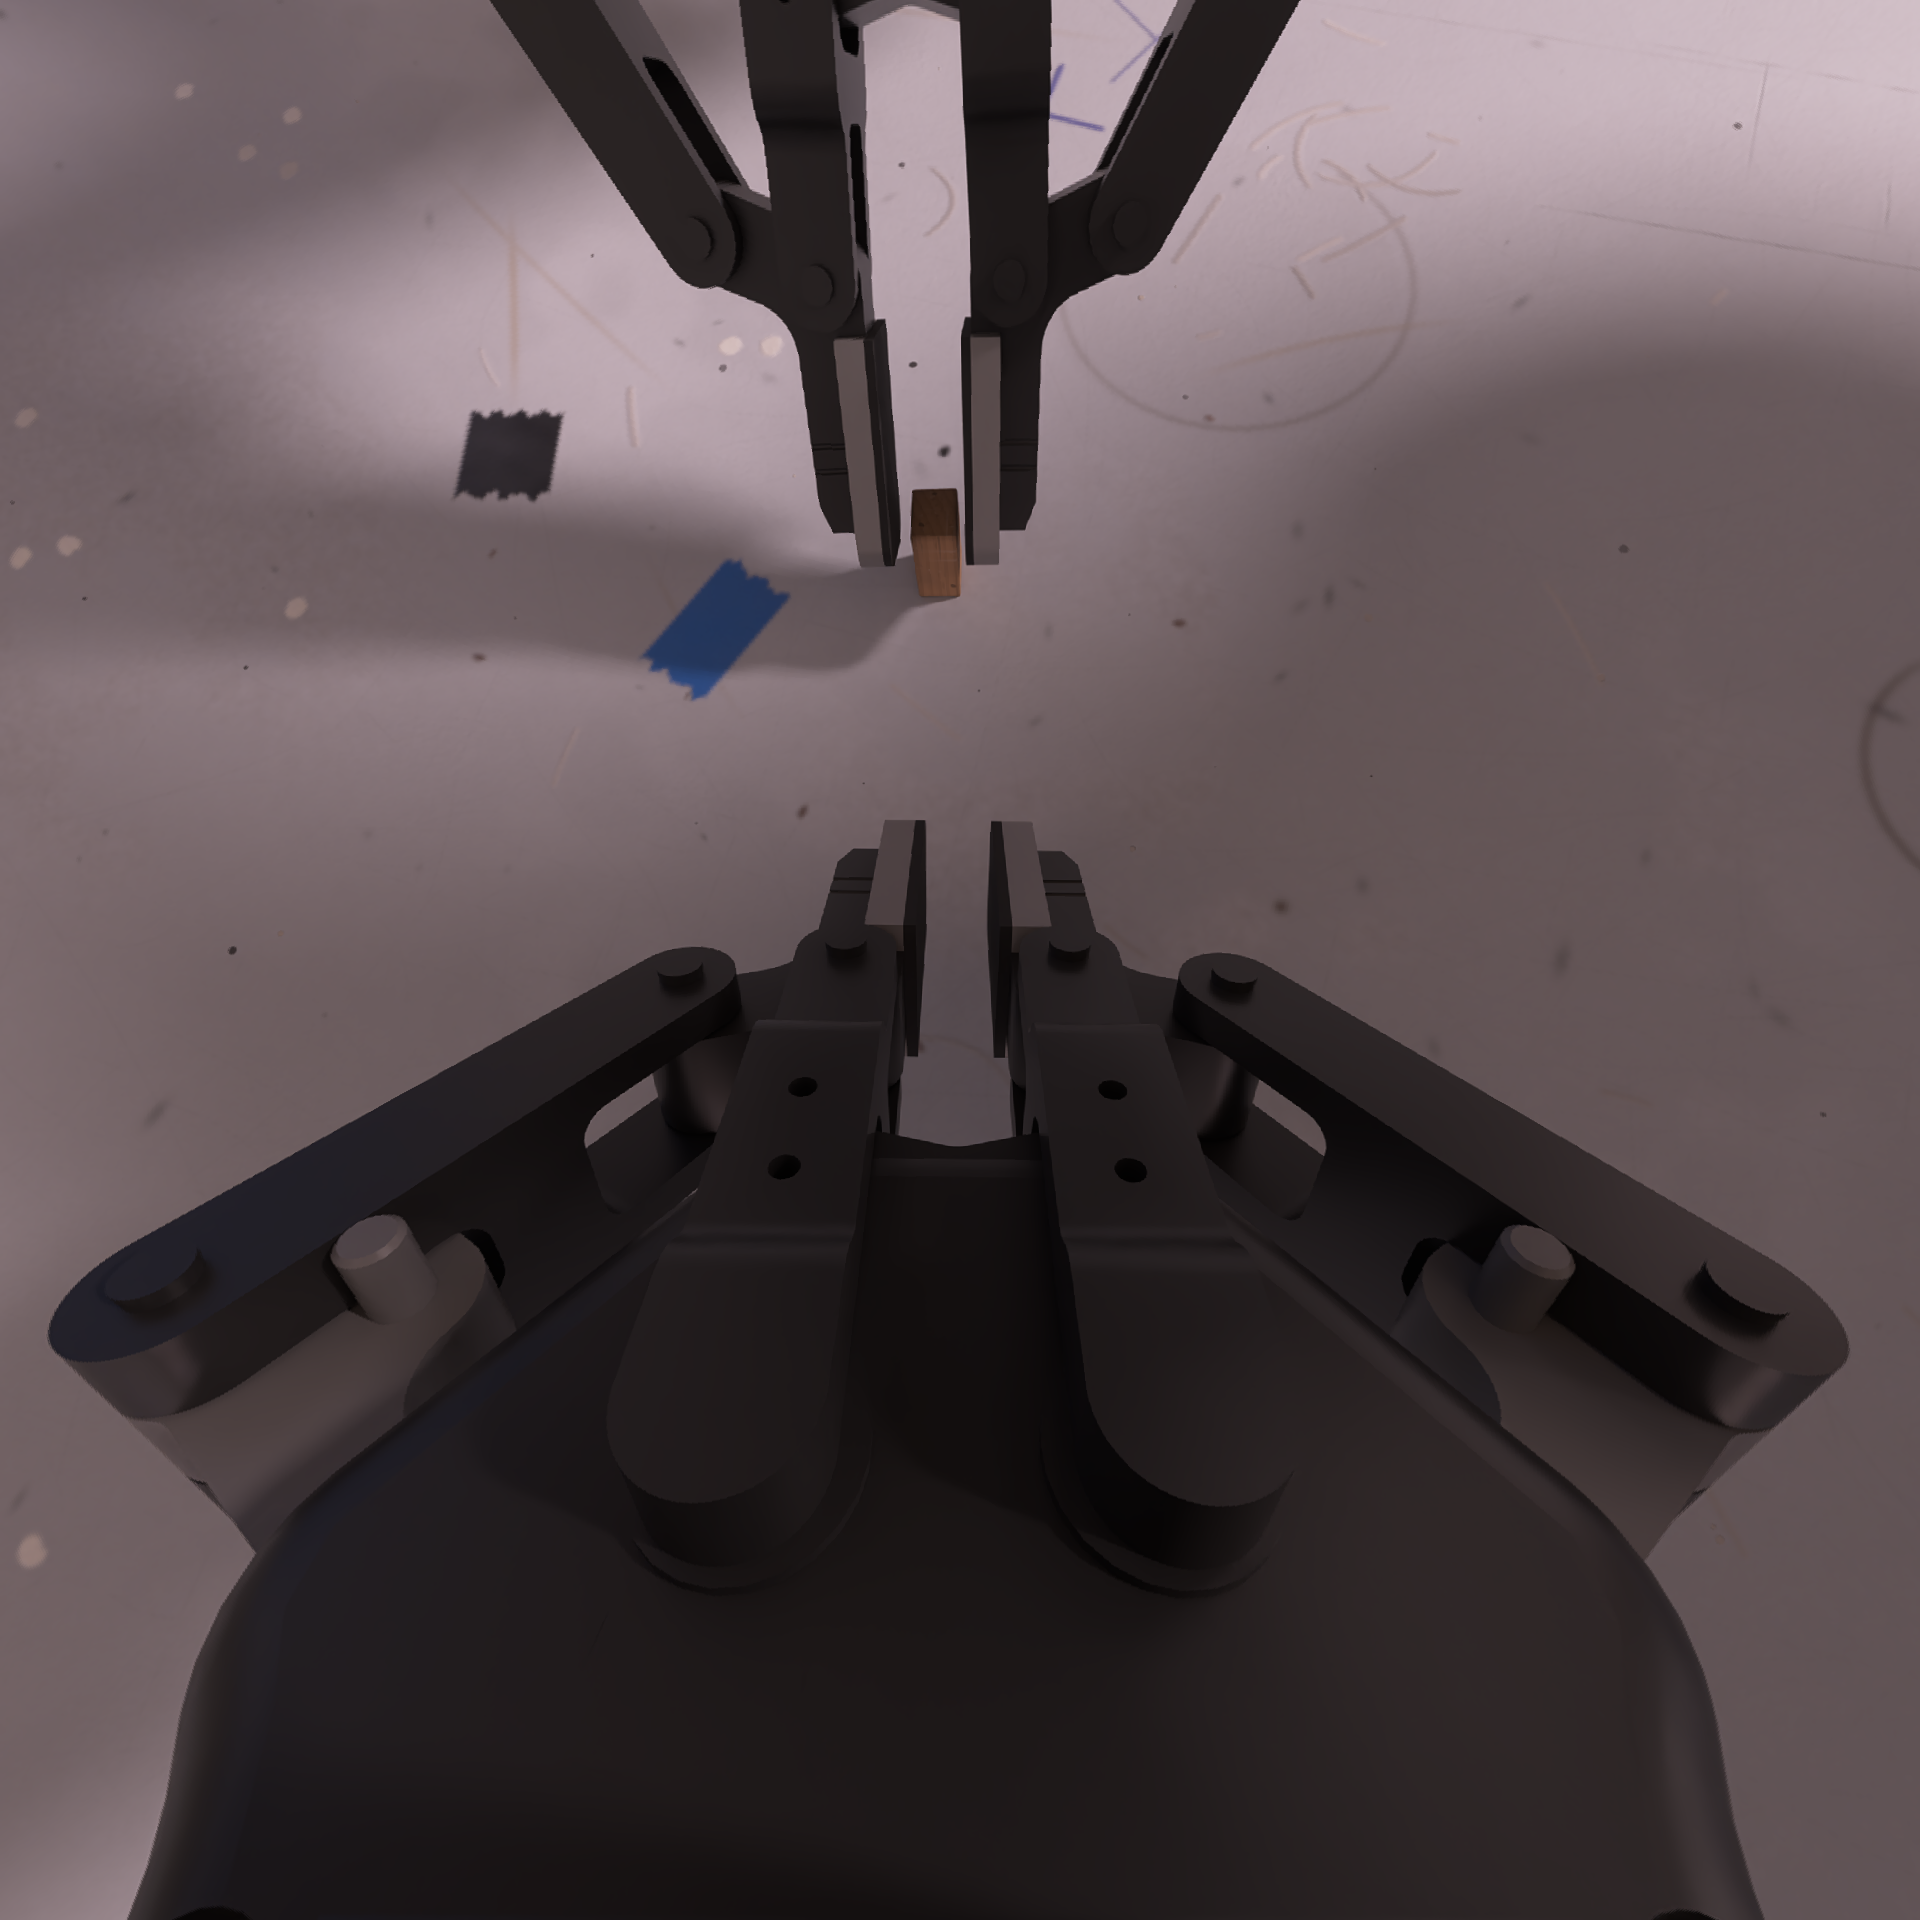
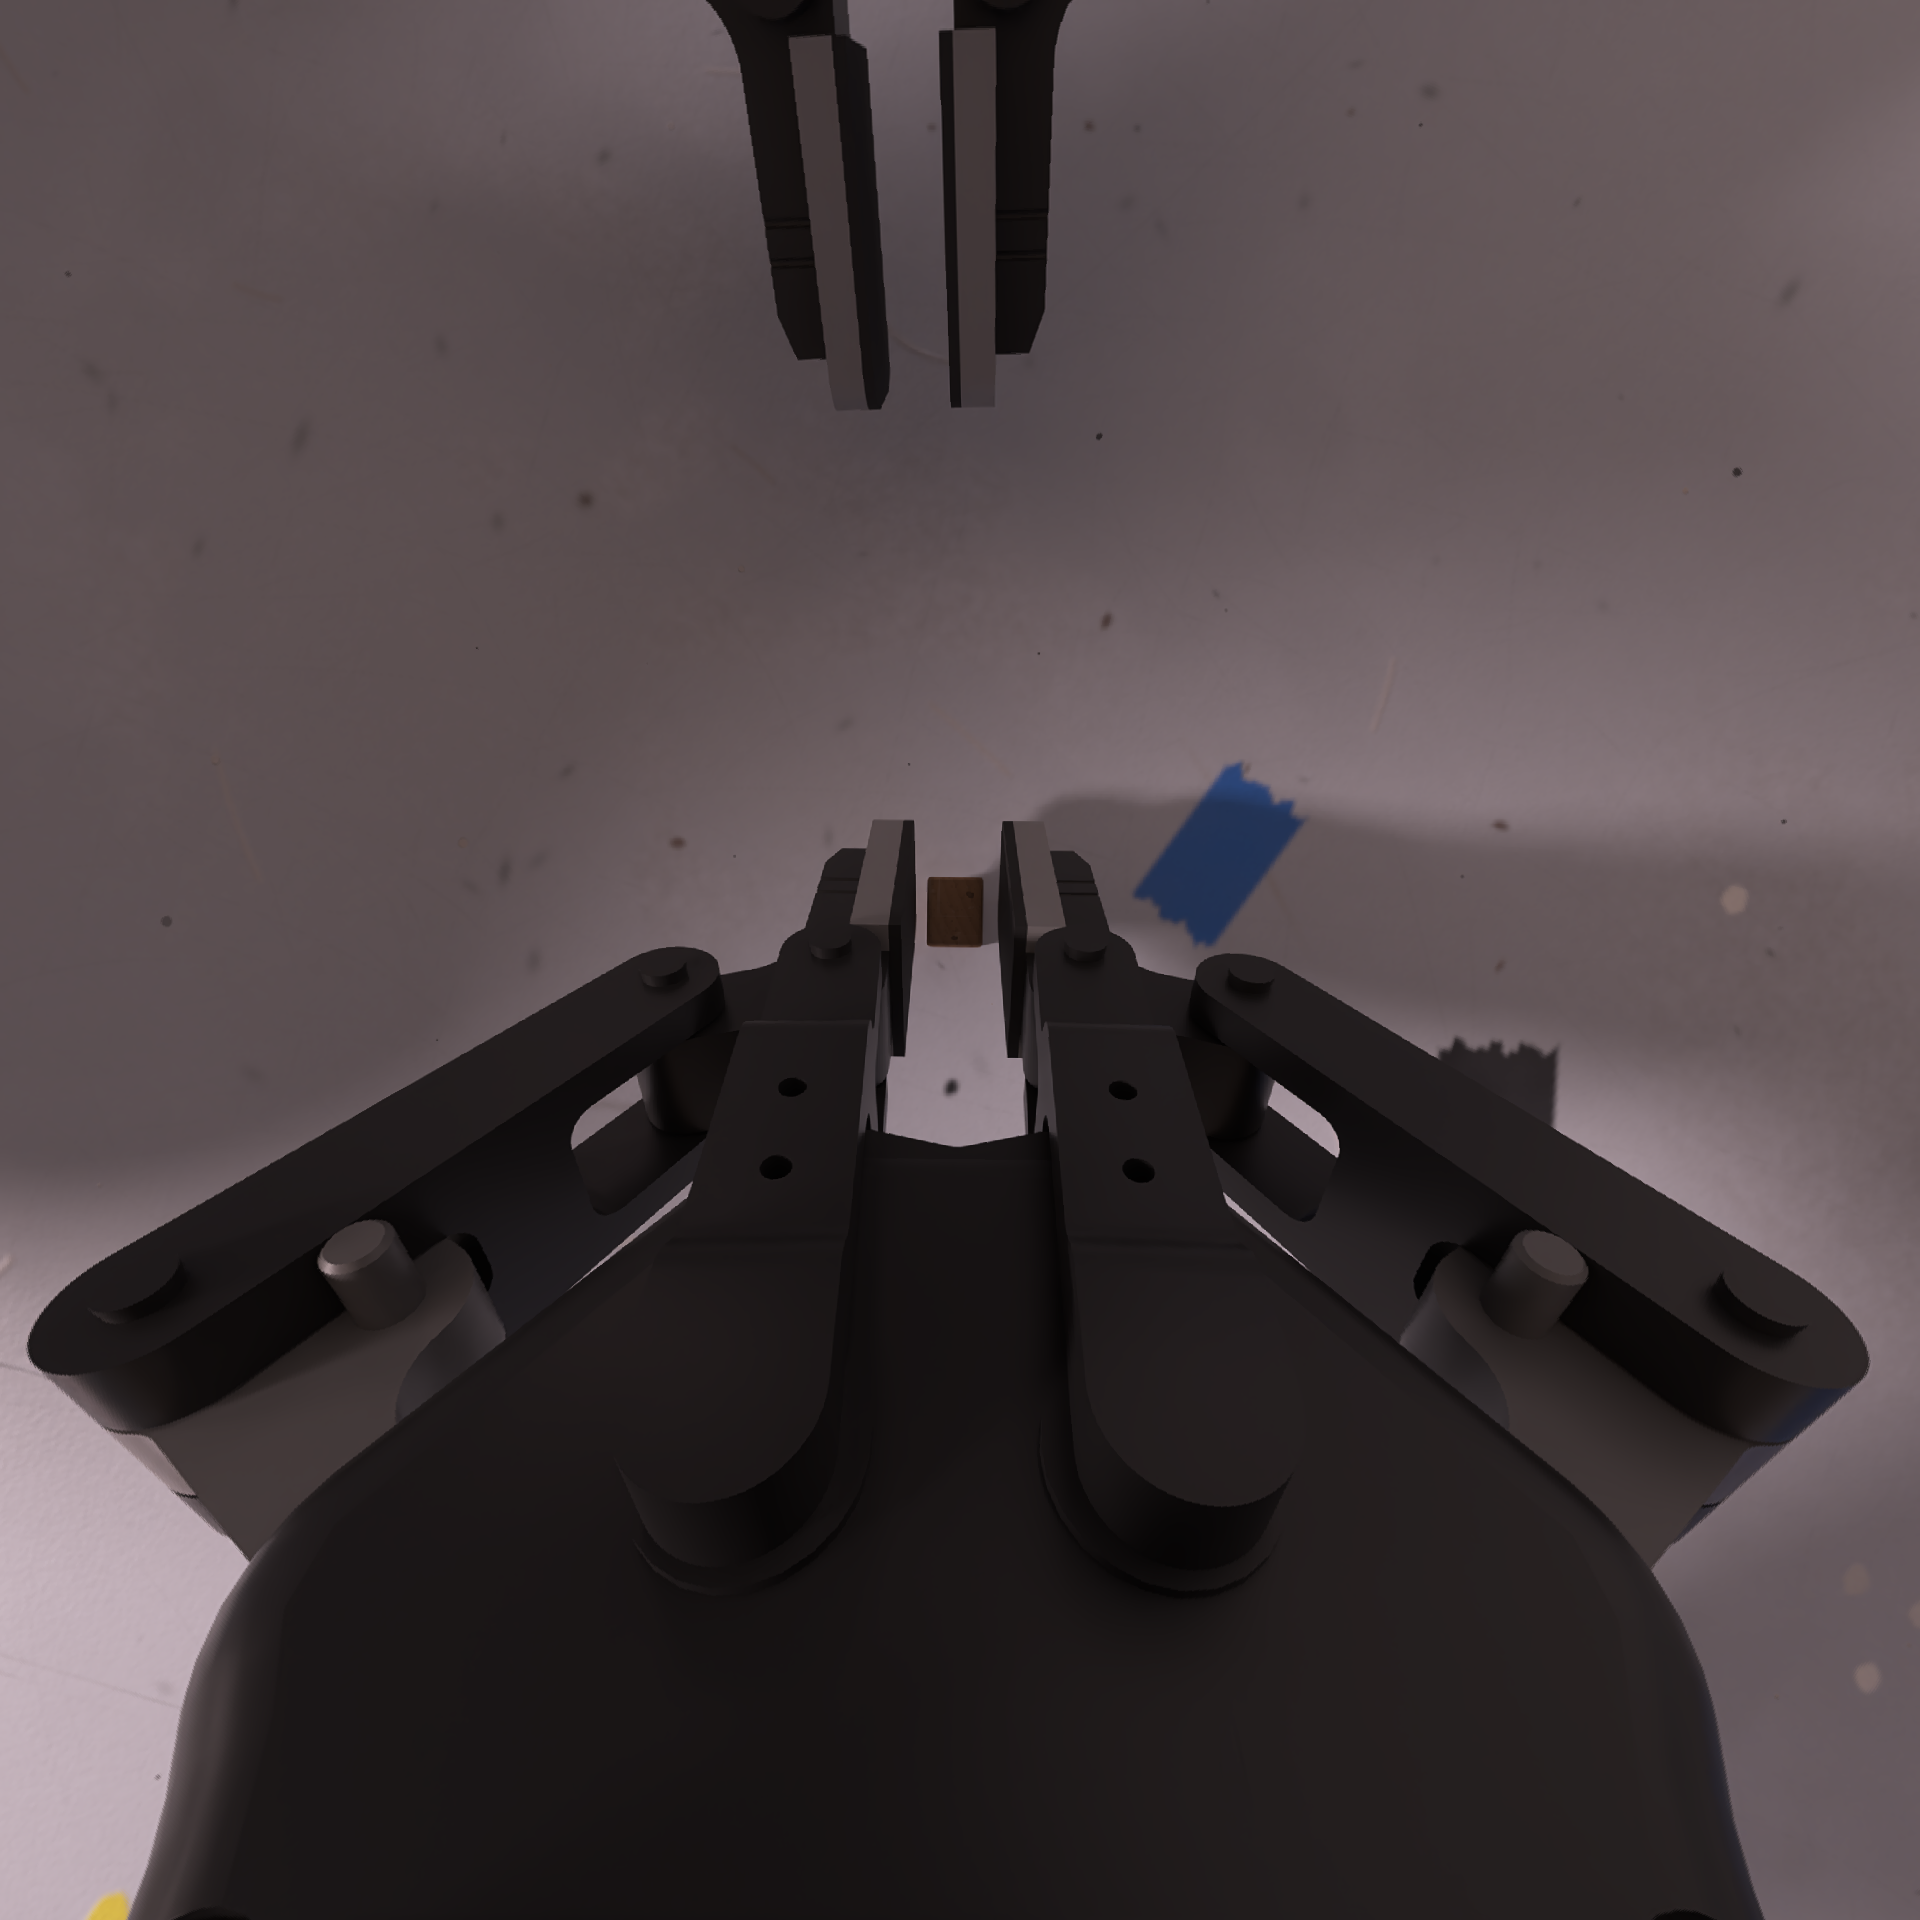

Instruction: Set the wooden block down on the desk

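A small wooden block (image 1: 935, 543) stands upright on the pale desk (image 1: 1351, 727) and casts a shadow to its left. My right gripper (image 1: 930, 556) points down around it, one finger on each side. In the right wrist view the block (image 2: 954, 911) sits between my right gripper's (image 2: 958, 831) fingers with a thin gap on both sides, so the jaws are open and not clamping it. My left gripper (image 1: 956, 831) is empty, its jaws a narrow gap apart, nearer than the block. It also hangs at the top of the right wrist view (image 2: 902, 405).
A blue tape strip (image 1: 717, 629) lies flat just left of the block in the left wrist view, and right of it in the right wrist view (image 2: 1221, 868). A black tape patch (image 1: 509, 455) lies farther off (image 2: 1501, 1081). The desk (image 2: 416, 623) bears pencil circles, scratches and specks.
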Controlling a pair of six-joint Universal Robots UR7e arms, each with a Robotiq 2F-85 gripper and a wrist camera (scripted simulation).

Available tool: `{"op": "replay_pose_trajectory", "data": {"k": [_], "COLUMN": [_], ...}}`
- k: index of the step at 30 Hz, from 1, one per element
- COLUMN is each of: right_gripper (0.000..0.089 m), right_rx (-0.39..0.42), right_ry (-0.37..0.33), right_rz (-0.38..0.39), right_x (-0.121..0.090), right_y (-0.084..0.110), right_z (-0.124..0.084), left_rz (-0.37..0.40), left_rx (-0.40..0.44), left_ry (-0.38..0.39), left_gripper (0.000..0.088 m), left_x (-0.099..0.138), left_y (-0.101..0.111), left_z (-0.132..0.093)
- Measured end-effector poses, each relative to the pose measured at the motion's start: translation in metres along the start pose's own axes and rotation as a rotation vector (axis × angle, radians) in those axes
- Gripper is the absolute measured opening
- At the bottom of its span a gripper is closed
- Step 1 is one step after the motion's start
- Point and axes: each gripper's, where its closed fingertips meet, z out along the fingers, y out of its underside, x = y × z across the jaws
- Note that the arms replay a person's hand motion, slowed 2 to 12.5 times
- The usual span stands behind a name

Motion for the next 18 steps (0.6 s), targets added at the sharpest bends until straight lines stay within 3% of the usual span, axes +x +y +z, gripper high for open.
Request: {"op": "replay_pose_trajectory", "data": {"k": [9, 18], "right_gripper": [0.0147, 0.0131], "right_rx": [0.024, 0.078], "right_ry": [0.02, 0.058], "right_rz": [0.008, 0.065], "right_x": [0.003, 0.007], "right_y": [-0.004, -0.009], "right_z": [-0.005, -0.013], "left_rz": [-0.001, -0.004], "left_rx": [0.003, 0.004], "left_ry": [0.0, 0.001], "left_gripper": [0.011, 0.011], "left_x": [0.0, -0.001], "left_y": [0.0, 0.0], "left_z": [0.0, 0.0]}}
